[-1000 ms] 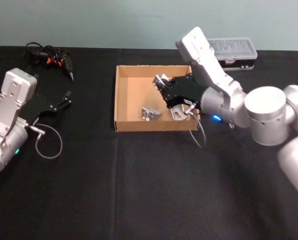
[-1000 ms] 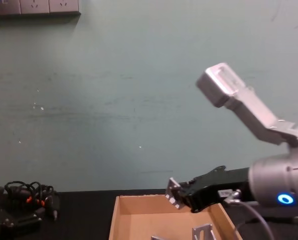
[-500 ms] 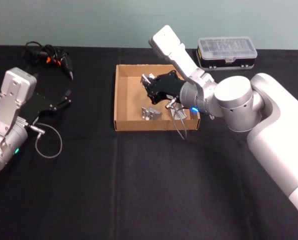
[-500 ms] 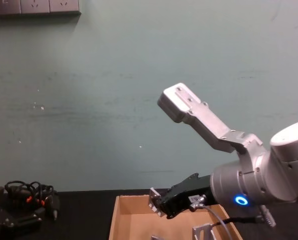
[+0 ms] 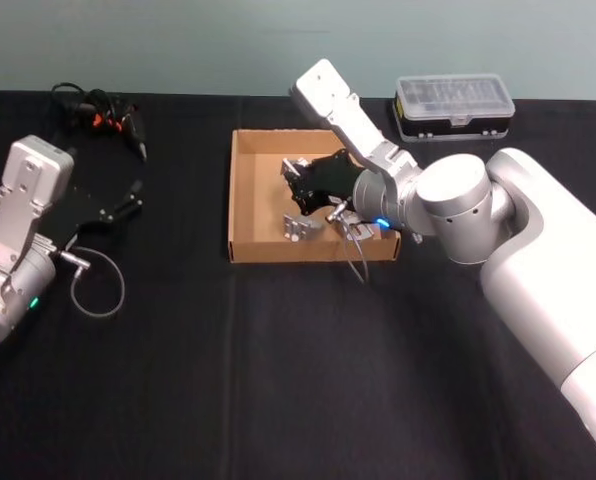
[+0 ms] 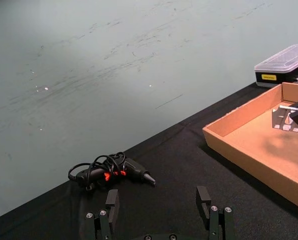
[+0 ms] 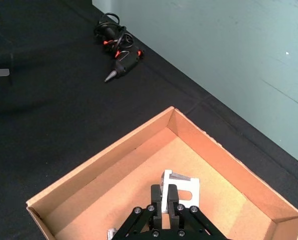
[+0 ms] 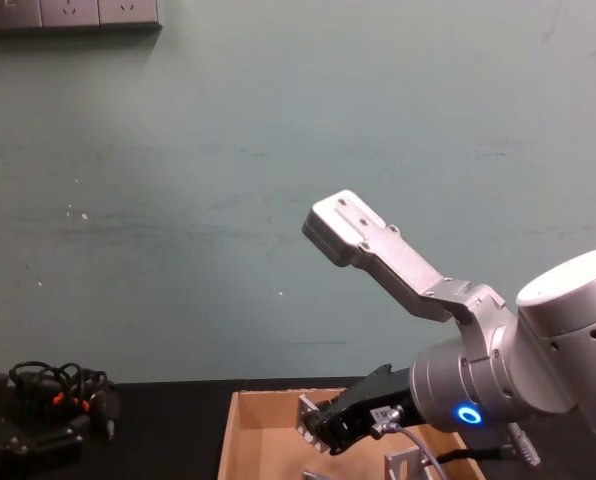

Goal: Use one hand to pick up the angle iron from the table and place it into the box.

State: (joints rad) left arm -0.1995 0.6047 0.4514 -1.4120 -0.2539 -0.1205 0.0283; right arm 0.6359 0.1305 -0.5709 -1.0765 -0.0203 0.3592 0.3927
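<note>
The right hand (image 5: 296,178) hangs over the middle of the box (image 5: 246,195), its black fingers (image 7: 169,196) pinched tight on one silver angle iron (image 7: 180,187), which is held clear above the cardboard floor. From the chest camera the same hand (image 8: 313,428) shows in front of the box's far wall, the bracket at its tip.

Two more angle irons lie inside the box: one (image 5: 300,228) at about 6 o'clock from the hand, near the front wall, and another (image 5: 359,230) toward 4 o'clock, in the front right corner, partly hidden by the arm's cable. That makes three angle irons in all, one gripped and two resting on the box floor.

The left hand (image 5: 128,197) sits parked at 9 o'clock, well apart from the box, low over the tabletop (image 5: 278,380) with its fingers (image 6: 203,197) spread wide and nothing between them.

There is one box, tan, shallow and lidless. One black plastic case with a clear lid (image 5: 454,104) stands at 2 o'clock from the box, near the tabletop's far edge. One black tool with looped cables and orange marks (image 5: 100,115) lies at 10 o'clock, in the far left corner.

The tabletop is flat matte black. Behind it rises a plain pale green wall (image 8: 228,200), scuffed in places, with a row of sockets (image 8: 70,14) at its upper left.
</note>
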